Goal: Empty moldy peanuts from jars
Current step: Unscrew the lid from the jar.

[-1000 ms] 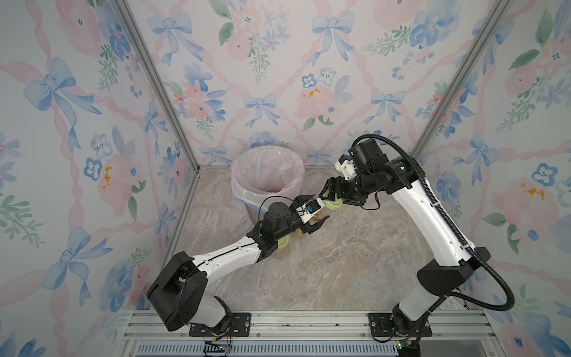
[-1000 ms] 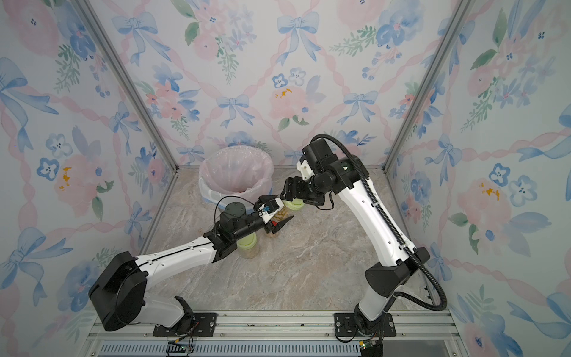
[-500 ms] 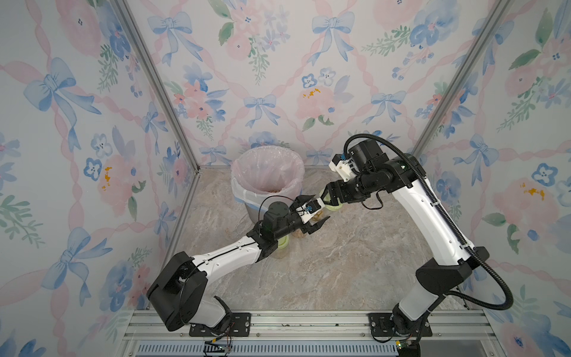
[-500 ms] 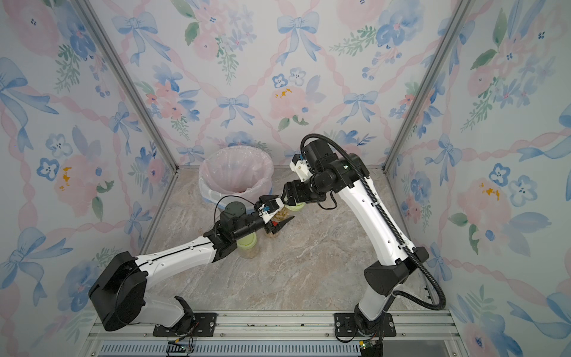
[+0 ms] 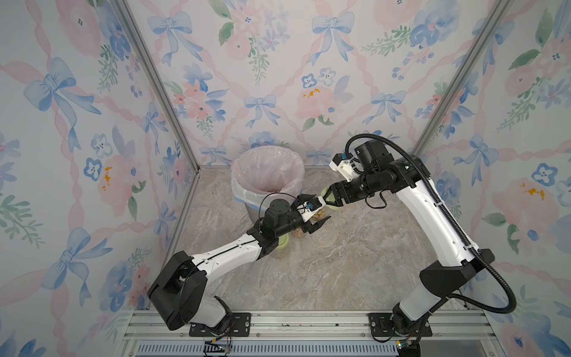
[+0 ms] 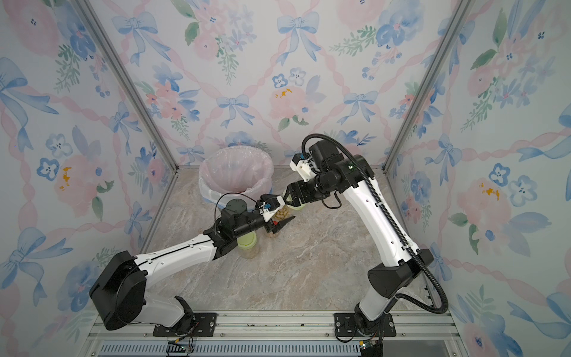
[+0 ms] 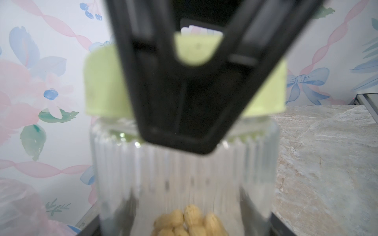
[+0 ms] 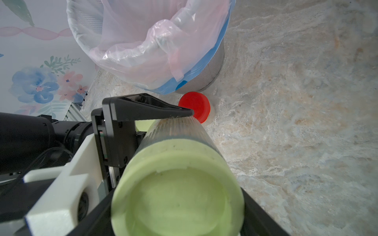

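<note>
Above the counter point(image 5: 340, 262), just in front of the bag-lined bin point(image 5: 238, 173) at its back edge, the held jar point(image 7: 184, 173) hangs in the air between the two arms, lid end toward the right arm. Left claw point(image 6: 279, 207): jaws pressed against the jar's ribbed clear body, gripping it. Right claw point(image 5: 328, 197): jaws clamped on the pale green lid point(image 8: 178, 194), which sits on the jar's mouth. Peanuts point(image 7: 188, 222): a small tan heap inside the held jar, at the end away from the lid. Beneath the left claw, the red-lidded jar point(image 8: 194, 106) stands upright on the counter near the bin's foot. Beside it, under the left wrist, the second green-lidded jar point(image 6: 247, 244) stands upright, no nuts visible inside.
</note>
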### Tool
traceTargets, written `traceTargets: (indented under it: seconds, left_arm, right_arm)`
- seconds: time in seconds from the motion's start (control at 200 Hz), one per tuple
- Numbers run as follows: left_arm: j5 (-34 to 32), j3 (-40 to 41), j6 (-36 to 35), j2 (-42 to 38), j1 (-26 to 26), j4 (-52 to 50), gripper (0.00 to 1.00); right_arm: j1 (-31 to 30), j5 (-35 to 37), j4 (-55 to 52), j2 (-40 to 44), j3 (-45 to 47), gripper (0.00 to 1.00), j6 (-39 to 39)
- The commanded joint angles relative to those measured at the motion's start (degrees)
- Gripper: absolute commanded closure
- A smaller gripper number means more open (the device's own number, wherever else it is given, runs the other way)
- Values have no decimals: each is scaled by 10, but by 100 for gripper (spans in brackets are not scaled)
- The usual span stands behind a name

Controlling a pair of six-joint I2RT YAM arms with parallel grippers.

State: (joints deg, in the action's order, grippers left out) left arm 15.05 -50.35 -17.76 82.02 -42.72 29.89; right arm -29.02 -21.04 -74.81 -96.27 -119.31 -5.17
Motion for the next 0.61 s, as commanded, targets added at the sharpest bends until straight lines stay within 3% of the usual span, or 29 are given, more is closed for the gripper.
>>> traceTargets:
  seconds: [0.0, 0.215, 0.455, 0.6]
  left_arm:
    - [90, -19, -10, 7, -13, -25, 97]
    - [100, -35, -17, 17, -15, -57, 97]
    - [110, -40, -20, 17, -14, -70, 98]
    - [109, -41, -22, 17, -15, -74, 99]
  right_arm:
    - [9, -6, 91, 11, -9, 23, 51]
    - [10, -12, 108, 35, 2, 23, 78]
    - [21, -63, 119, 68, 48, 23, 147]
    - [33, -86, 114, 60, 47, 25, 149]
